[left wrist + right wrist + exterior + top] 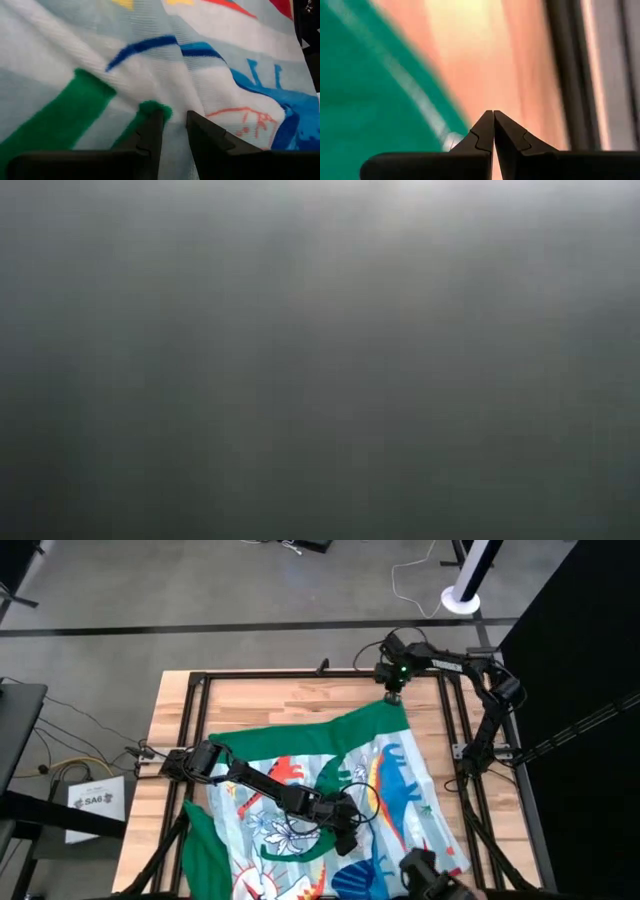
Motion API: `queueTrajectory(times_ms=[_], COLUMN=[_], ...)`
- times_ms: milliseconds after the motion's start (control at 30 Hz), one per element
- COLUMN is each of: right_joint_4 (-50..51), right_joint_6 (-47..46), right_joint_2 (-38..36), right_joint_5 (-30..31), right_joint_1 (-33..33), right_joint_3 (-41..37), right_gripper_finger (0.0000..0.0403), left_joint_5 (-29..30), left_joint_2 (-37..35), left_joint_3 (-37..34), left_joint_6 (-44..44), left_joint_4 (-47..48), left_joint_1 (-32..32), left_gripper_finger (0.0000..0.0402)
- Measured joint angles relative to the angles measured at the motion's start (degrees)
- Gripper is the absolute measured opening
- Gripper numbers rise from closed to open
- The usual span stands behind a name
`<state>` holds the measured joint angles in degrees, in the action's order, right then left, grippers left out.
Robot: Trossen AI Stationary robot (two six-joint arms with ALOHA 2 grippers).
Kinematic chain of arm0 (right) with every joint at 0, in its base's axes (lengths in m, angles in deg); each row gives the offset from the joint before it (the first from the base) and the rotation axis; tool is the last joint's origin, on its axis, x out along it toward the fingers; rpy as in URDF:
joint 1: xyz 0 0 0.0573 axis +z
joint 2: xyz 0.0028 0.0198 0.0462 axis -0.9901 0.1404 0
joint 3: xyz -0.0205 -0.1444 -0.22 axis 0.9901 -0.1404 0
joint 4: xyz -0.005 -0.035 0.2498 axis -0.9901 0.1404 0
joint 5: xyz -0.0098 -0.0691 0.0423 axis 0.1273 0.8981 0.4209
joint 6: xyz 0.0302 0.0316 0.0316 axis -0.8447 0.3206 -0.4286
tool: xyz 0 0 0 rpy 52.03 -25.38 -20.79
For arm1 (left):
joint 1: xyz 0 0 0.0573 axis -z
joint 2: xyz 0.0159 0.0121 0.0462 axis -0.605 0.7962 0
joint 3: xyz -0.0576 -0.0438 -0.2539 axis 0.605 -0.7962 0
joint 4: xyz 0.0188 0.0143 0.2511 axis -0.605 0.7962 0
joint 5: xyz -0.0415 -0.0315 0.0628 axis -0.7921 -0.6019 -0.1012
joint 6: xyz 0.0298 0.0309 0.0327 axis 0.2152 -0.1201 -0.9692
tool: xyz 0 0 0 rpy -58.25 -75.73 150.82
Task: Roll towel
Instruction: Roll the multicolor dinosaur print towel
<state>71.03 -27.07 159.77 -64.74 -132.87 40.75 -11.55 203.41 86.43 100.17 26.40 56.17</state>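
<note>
The towel lies spread, print side up, over the middle and near part of the counter. Its long axis runs from the far right corner region, where a green corner reaches the right gripper, down to the near edge, where the cloth spills over.

The left gripper sits low over the middle of the towel, nearer the near edge. In its wrist view its fingers stand slightly apart, tips pressed on the printed cloth with a wrinkle between them.

The right gripper hovers at the far right corner of the towel. In its wrist view the fingertips are together, and the green hem runs just beside them; whether any cloth is pinched I cannot tell.

The low view shows nothing usable. Judging from this layout, a roll would start from the far corner, which the right arm is nearer.
</note>
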Motion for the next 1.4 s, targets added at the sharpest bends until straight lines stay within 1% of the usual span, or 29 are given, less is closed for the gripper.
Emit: queueTrajectory(times_ms=[100, 167, 233, 367, 433, 567, 600, 700, 833, 900, 967, 1233, 1400], right_joint_4=[7.63, 8.05, 7.98, 3.83, 2.91, 2.59, 2.69, 3.14, 5.03, 6.07, 6.62, 2.45, 1.97], right_joint_6=[-1.04, -2.94, -3.63, -3.64, -3.29, -3.59, -3.6, -2.99, 2.26, 3.2, 3.81, 4.75, 4.54], right_joint_2=[-2.53, -3.48, -3.37, -2.59, -2.63, -3.37, -3.4, -3.4, -3.4, -3.4, -3.4, -3.11, -3.09], right_joint_5=[-4.79, -8.4, -10.01, -9.8, -8.52, -2.69, -1.41, -0.61, -0.45, -0.57, -1.32, -1.13, -0.41], right_joint_1=[-0.34, -0.25, -0.2, 1.19, 1.67, 1.57, 1.21, -0.34, -2.84, -3.49, -3.6, -3.45, -3.45], right_joint_3=[-0.05, -1.37, -3.57, -8.14, -8.86, -6.6, -5.74, -4.48, -4.45, -4.45, -4.56, -7.99, -7.99], right_gripper_finger=[0.0, 0.0, 0.0, 0.0, 0.0, 0.0013, 0.0021, 0.0059, 0.0114, 0.0133, 0.0144, 0.0143, 0.0143], left_joint_5=[0.09, 0.07, -0.09, -0.09, -0.06, 0.19, 0.34, 0.35, 0.42, 0.58, 0.68, 0.8, 1.15], left_joint_2=[0.0, 0.0, 0.0, 0.0, 0.0, 0.0, 0.0, 0.0, 0.0, 0.0, 0.0, 0.0, 0.0], left_joint_3=[-0.04, -0.06, -0.06, -0.06, -0.06, -0.06, -0.06, -0.06, -0.06, -0.06, -0.06, -0.06, -0.06], left_joint_6=[0.28, 0.27, 0.04, -0.61, -0.46, 0.3, 0.3, 0.34, 0.41, 0.43, 0.43, 0.18, 0.22], left_joint_4=[-0.12, -0.16, -0.2, -0.24, -0.19, -0.16, -0.17, -0.17, -0.17, -0.17, -0.17, -0.22, -0.22], left_joint_1=[-0.24, -0.51, -0.81, -1.26, -1.31, -1.16, -1.11, -1.11, -0.99, -0.78, -0.7, -0.53, -0.13], left_gripper_finger=[0.0077, 0.0077, 0.0077, 0.0077, 0.0077, 0.0077, 0.0077, 0.0077, 0.0077, 0.0077, 0.0077, 0.0077, 0.0077])
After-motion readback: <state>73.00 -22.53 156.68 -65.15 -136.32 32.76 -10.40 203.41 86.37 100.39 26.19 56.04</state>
